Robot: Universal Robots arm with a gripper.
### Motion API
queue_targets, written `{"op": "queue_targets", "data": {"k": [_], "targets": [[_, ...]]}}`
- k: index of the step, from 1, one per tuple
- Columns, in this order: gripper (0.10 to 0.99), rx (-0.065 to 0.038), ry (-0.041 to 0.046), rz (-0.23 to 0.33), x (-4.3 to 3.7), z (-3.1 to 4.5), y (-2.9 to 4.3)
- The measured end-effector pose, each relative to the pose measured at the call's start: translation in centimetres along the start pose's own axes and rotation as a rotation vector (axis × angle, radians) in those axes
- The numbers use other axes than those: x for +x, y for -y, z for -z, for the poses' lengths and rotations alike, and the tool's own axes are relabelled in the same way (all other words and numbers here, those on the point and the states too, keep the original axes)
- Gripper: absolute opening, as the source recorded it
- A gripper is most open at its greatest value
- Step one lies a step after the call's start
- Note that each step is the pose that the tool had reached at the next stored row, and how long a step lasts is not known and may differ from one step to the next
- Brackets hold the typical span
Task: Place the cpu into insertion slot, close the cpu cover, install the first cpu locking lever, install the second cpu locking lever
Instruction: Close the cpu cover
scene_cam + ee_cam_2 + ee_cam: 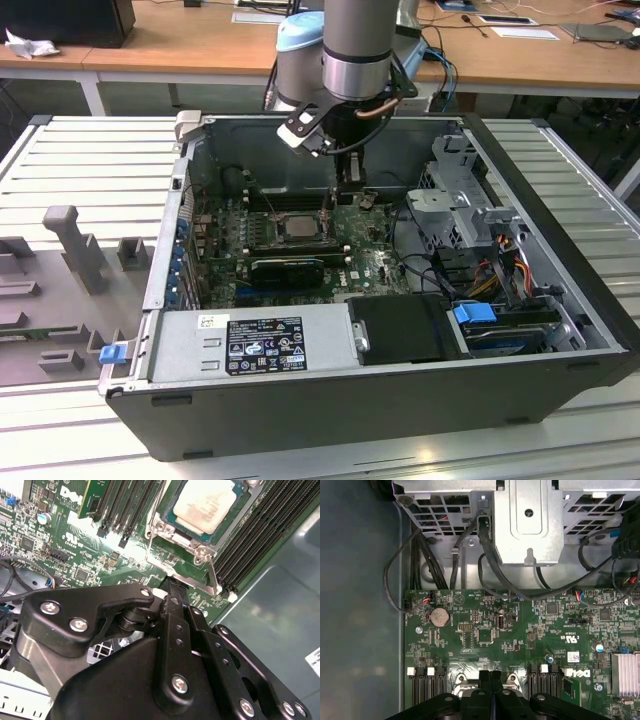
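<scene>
Exterior view, left to right:
- Grey plastic fixture blocks (75, 240) sit on the ribbed metal desk (90, 150).
- Beside them lies the open black computer case (300, 420), with the green motherboard (370, 262) on its floor.
- The cpu (297, 226), pale silvery square top, sits in the insertion slot (278, 228), left of board centre.
- The black claw (332, 210) hangs just right of the chip, tips down at board level.
- The grey metal drive cage (460, 200) stands on the far right.

Claw state: in the first wrist view the two fingers (484, 680) lie pressed together with no gap. Nothing is visible between them.

Step in hand (judgement): chip placement is done. The dull-grey cpu cover (172, 530) appears to lie down around the chip (205, 502), so a locking lever is being worked. Which lever, I cannot tell.

The closed tip (172, 582) is at a thin silvery lever rod (213, 577) by the socket corner. Actual contact is unclear. The next move calls for keeping the tips on that thin rod and clear of the long black memory slots (255, 535) alongside.

Views compared:
- The second wrist view gives the chip, cover and rod close up.
- The first wrist view looks the other way over the board (520, 630) to a round coin cell (440, 616), black cables (490, 555) and the cage (525, 520).
- The exterior view places the arm within the case.
</scene>
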State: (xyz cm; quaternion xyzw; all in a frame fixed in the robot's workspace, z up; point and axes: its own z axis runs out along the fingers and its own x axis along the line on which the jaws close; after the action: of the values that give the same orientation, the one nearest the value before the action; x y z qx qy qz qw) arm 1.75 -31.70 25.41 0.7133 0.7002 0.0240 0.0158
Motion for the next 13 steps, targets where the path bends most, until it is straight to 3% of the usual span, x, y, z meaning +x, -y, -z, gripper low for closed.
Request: {"op": "queue_targets", "data": {"k": [6, 9, 13], "targets": [[0.106, 0.0, 0.0, 0.0, -0.01, 0.04, 0.74], [0.106, 0.0, -0.0003, 0.0, -0.03, 0.05, 1.76], [0.106, 0.0, 0.0, 0.0, -0.05, -0.61, 2.46]]}}
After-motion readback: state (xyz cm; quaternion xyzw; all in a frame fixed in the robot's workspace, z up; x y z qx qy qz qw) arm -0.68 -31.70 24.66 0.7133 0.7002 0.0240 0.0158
